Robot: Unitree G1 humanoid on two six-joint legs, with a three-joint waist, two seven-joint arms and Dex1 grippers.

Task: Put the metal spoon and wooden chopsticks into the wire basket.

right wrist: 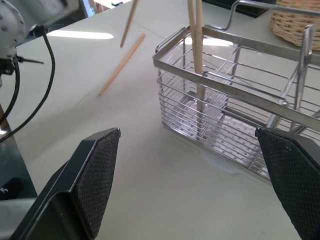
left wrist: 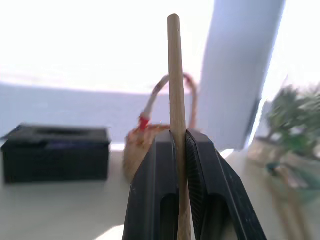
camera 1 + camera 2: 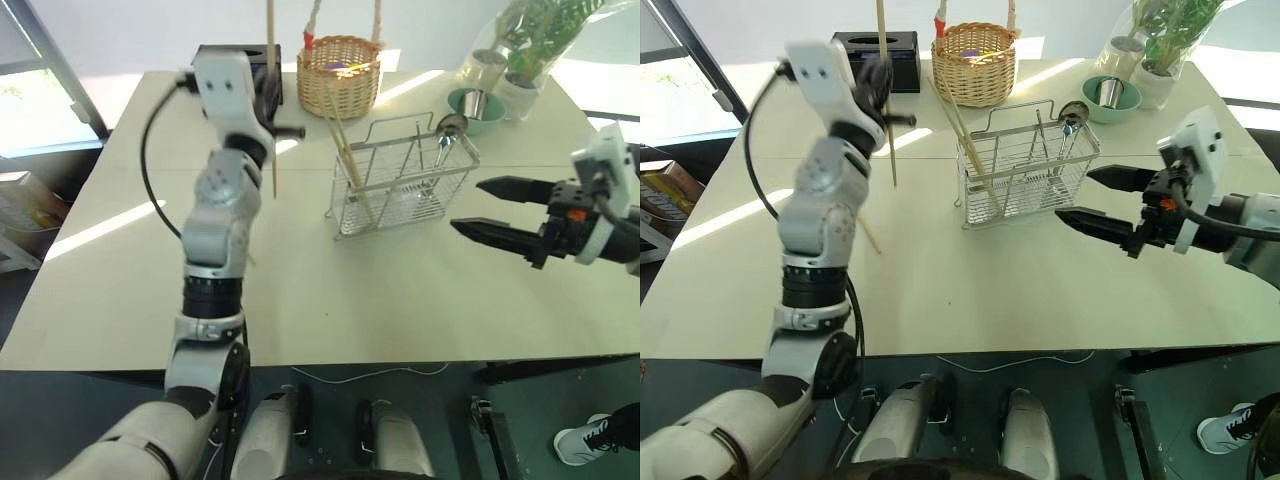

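Two pale wooden chopsticks stand in the rectangular silver wire basket, one lies on the table left of it, and my left gripper pinches a fourth upright. One shiny metal spoon stands in the basket, handle partly hidden. My right gripper hangs wide open and empty, right of the basket.

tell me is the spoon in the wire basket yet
Yes: the metal spoon stands inside the wire basket, bowl up at its right end.
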